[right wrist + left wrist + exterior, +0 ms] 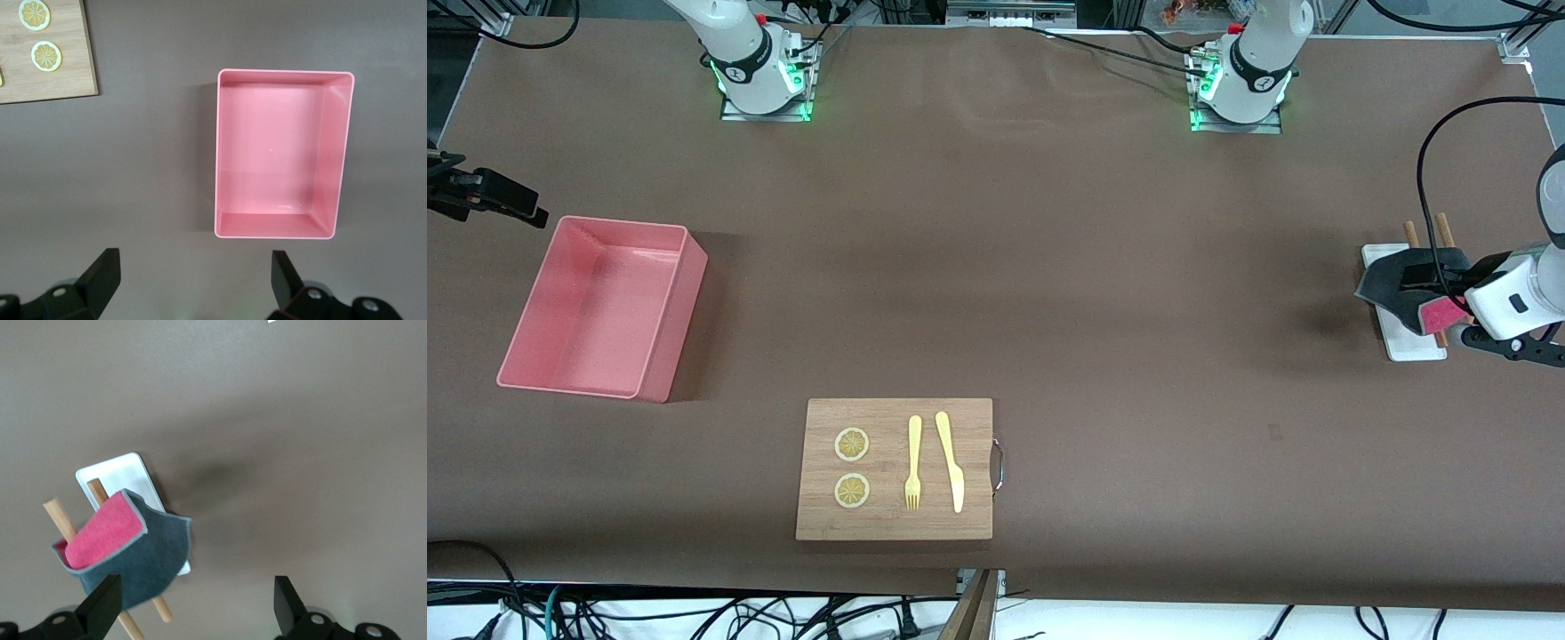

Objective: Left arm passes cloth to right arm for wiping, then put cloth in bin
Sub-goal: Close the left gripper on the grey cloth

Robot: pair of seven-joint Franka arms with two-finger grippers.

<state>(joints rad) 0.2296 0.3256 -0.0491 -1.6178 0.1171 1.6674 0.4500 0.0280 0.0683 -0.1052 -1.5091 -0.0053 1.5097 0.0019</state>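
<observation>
The cloth (1400,289) lies crumpled at the left arm's end of the desk, draped over two wooden sticks (1411,234) that rest on a narrow white tray (1414,347), with its grey face mostly outward and a fold of pink face turned up. The left hand (197,607) hangs over that spot with its fingers spread wide and nothing between them; in the left wrist view the cloth sits off toward one finger (103,603) rather than centred in the gap, so the judgement is that the hand needs a small sideways shift before it comes down. The sticks run lengthwise along the tray, and the cloth's fold lies across them, so a pinch on the raised pink edge looks the cleanest hold. The right hand (193,287) waits well apart over the desk beside the bin (685,293), at the right arm's end, also wide open and empty. The left arm is plainly the nearer one. A wooden board (898,524) with a fork (913,462) lies between the two ends, nearer the front camera.
</observation>
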